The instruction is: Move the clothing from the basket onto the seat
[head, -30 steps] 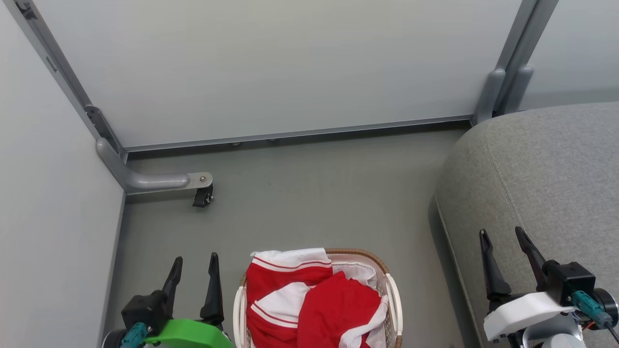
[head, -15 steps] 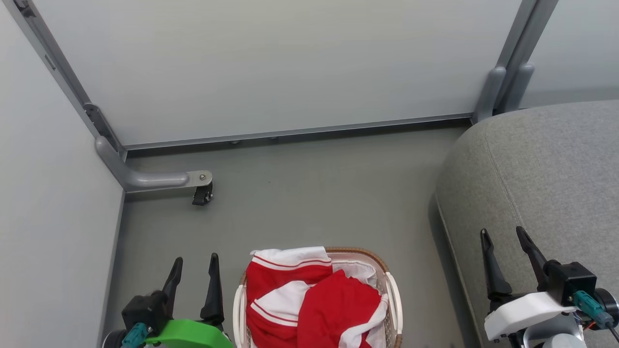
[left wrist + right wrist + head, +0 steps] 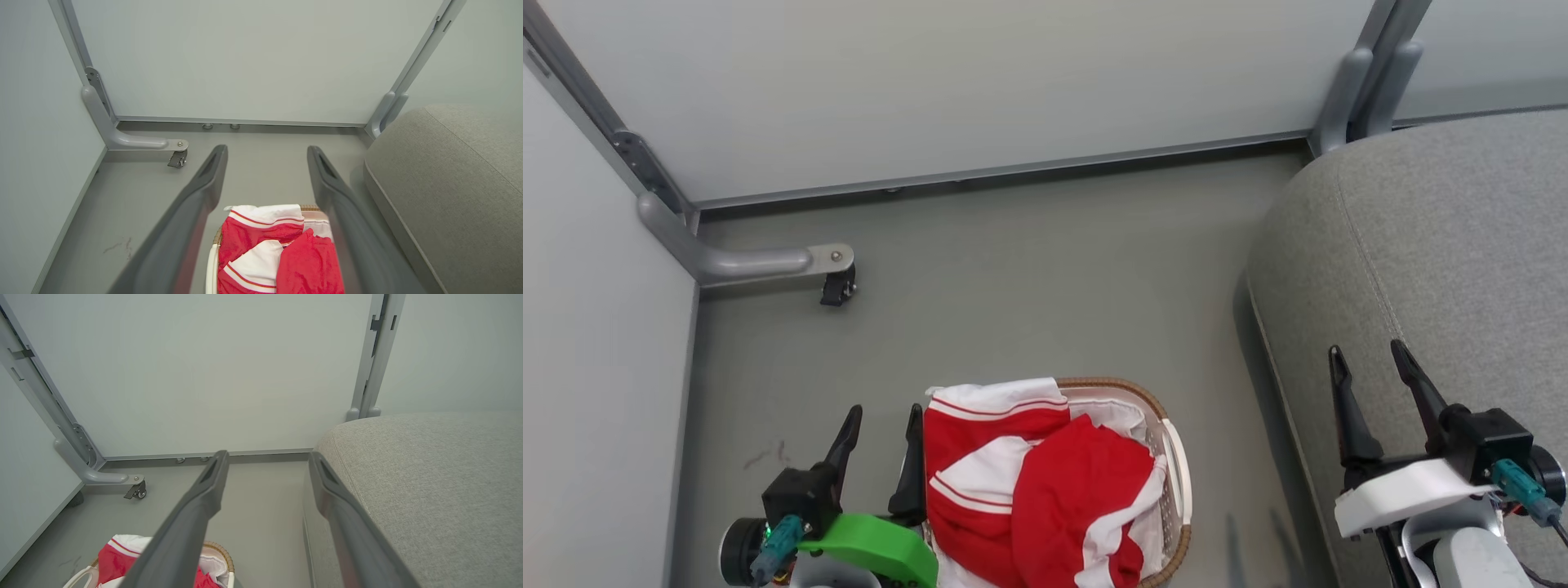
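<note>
Head view: the red-and-white clothing (image 3: 1029, 474) lies heaped in the laundry basket (image 3: 1176, 465), which stands on the floor (image 3: 1029, 278) at the near middle. One striped edge is draped over the basket's far-left rim. The left claw (image 3: 885, 411) hovers just left of the basket, spread wide and empty. The right claw (image 3: 1365, 349) hangs over the near edge of the sofa seat (image 3: 1445, 245) on the right, equally wide and empty.

Left wrist view: the left claw (image 3: 266, 150) points toward the far wall, and the clothing (image 3: 282, 249) sits low between its fingers.

Right wrist view: the right claw (image 3: 267, 455) has the sofa seat (image 3: 429, 477) to its right and the laundry basket (image 3: 222, 551) at lower left.

The step in hand looks like the approach to a first pick (nothing is gripped). Next, the left claw likely needs to shift right and down, pinch a bunched fold of the top garment rather than the white liner, lift it clear of the rim, and carry it right to the seat.
</note>
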